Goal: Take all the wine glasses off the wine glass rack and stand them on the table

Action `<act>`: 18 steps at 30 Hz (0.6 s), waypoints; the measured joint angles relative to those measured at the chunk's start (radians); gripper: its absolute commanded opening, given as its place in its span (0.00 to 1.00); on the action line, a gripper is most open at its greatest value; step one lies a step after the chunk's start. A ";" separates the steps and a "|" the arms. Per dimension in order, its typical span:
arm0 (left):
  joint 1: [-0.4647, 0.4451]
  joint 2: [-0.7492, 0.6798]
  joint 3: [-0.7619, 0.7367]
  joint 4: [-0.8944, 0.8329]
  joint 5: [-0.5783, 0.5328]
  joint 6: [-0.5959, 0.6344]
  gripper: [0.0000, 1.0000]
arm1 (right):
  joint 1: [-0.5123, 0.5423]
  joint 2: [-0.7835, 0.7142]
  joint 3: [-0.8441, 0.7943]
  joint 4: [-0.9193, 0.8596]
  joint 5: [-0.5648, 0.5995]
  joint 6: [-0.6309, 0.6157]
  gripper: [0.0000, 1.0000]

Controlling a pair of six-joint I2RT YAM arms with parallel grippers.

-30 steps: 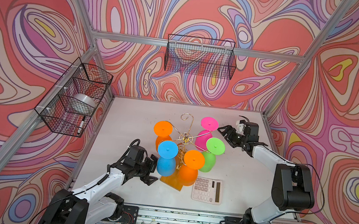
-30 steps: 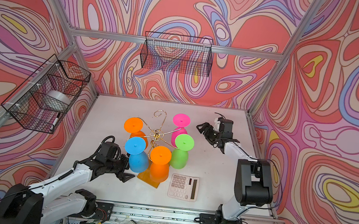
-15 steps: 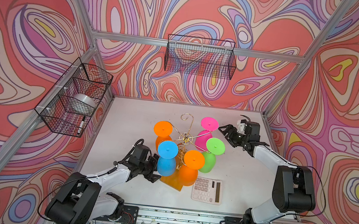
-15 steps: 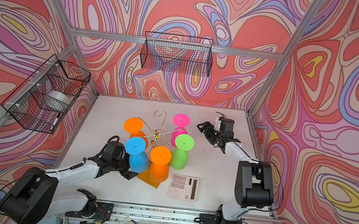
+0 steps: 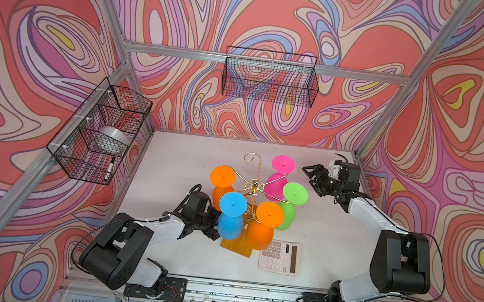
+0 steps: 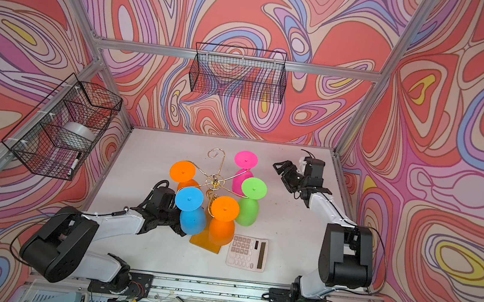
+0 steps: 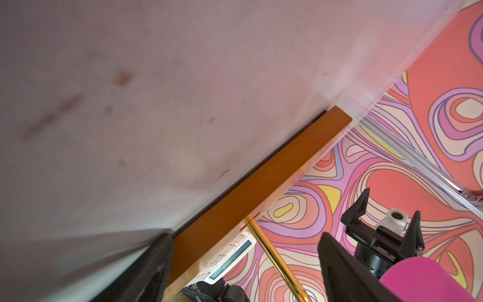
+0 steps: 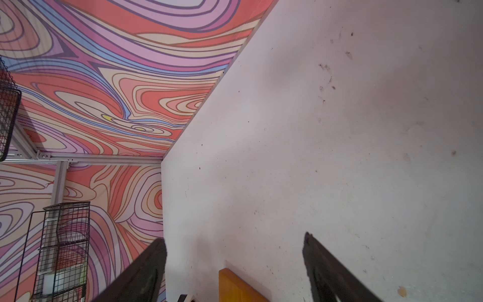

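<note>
Since left pincer (image 7: pixel 245 235) and right pincer (image 5: pixel 309 176) gape empty, we eye the blue glass (image 5: pixel 230 223) on the rack (image 5: pixel 254 186), just beside the left: likely light, stiff, slick; grip its bowl.

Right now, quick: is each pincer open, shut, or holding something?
Left pincer: open, holding nothing.
Right pincer: open, holding nothing.
</note>
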 measured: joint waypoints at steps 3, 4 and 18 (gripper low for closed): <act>-0.012 0.026 0.006 0.036 0.004 -0.009 0.86 | -0.016 -0.011 0.000 0.003 -0.005 0.018 0.85; -0.015 0.034 0.007 0.049 0.006 -0.013 0.85 | -0.021 -0.013 0.000 0.009 -0.006 0.026 0.85; -0.032 0.069 0.010 0.112 0.008 -0.027 0.84 | -0.045 -0.056 0.035 0.054 -0.016 0.090 0.85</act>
